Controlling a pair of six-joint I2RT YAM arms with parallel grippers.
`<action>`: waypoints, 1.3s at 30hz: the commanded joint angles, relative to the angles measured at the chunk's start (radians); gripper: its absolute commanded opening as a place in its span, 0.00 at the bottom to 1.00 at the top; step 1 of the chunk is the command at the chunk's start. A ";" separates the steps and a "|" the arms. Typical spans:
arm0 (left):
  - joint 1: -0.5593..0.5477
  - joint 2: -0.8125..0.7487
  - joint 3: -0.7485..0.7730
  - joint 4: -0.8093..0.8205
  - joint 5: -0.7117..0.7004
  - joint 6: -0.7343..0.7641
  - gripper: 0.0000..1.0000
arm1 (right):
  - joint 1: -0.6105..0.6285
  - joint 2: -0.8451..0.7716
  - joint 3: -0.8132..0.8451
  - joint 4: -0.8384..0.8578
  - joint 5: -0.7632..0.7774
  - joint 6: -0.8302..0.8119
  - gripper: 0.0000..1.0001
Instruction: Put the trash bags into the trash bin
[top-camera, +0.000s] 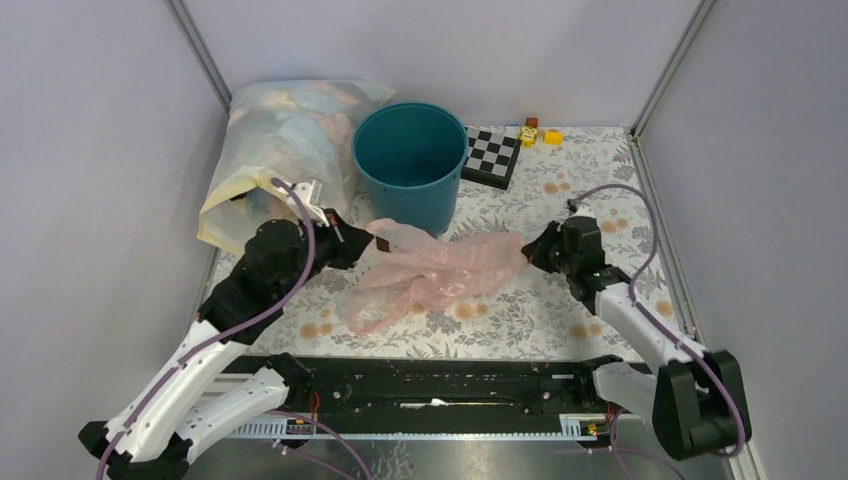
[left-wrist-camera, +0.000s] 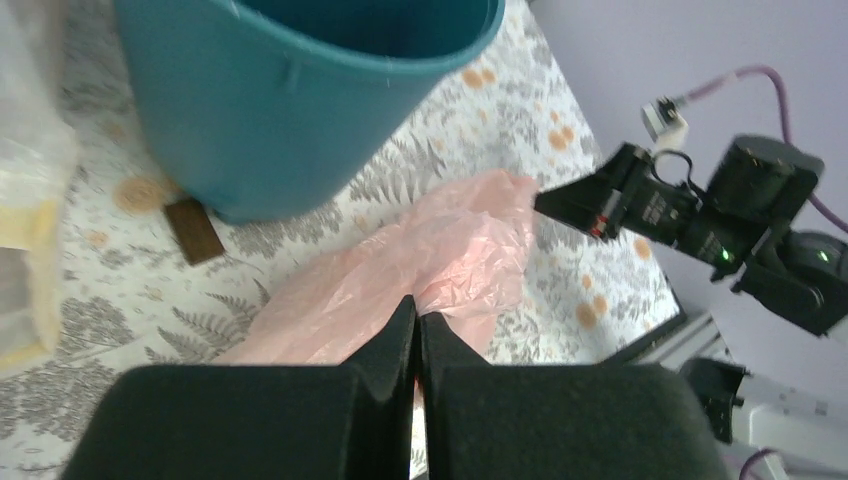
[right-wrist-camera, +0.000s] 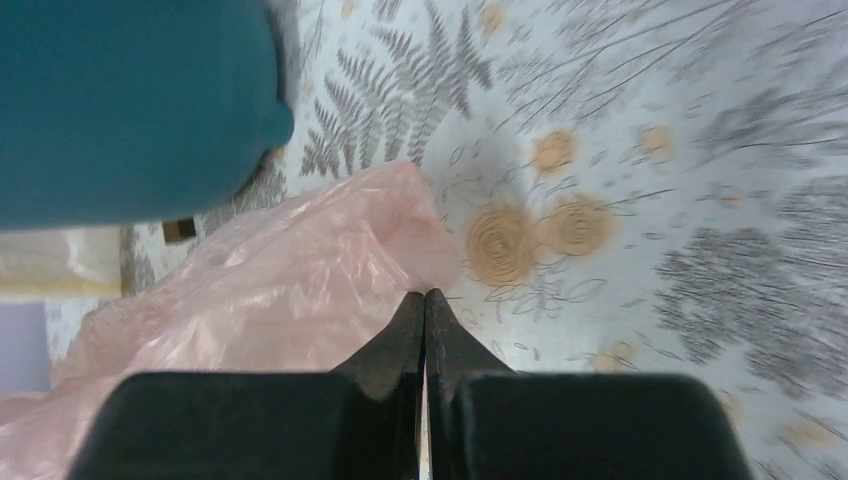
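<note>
A pale pink trash bag (top-camera: 440, 268) lies stretched across the floral table in front of the teal trash bin (top-camera: 410, 160), which stands upright with nothing visible inside. My left gripper (top-camera: 372, 242) is shut on the bag's left end, close to the bin's base. My right gripper (top-camera: 528, 252) is shut on the bag's right end. In the left wrist view the closed tips (left-wrist-camera: 416, 305) pinch the pink film (left-wrist-camera: 400, 265) below the bin (left-wrist-camera: 290, 100). In the right wrist view the closed tips (right-wrist-camera: 425, 297) pinch the bag's edge (right-wrist-camera: 280, 290), with the bin (right-wrist-camera: 130, 110) at upper left.
A large clear sack (top-camera: 280, 150) stuffed with bags leans left of the bin. A checkerboard (top-camera: 492, 157) and small coloured blocks (top-camera: 540, 133) sit at the back right. A small brown tile (left-wrist-camera: 193, 230) lies by the bin's base. A black rail (top-camera: 430, 390) runs along the near edge.
</note>
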 joint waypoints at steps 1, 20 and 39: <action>0.005 -0.041 0.136 -0.089 -0.168 0.034 0.00 | -0.006 -0.158 0.121 -0.302 0.337 0.001 0.00; 0.007 0.109 0.108 -0.107 -0.245 -0.031 0.00 | -0.006 -0.154 0.624 -0.950 0.420 -0.009 0.01; 0.184 0.383 0.108 0.011 -0.092 -0.036 0.66 | -0.006 0.304 0.911 -0.807 0.268 -0.180 0.72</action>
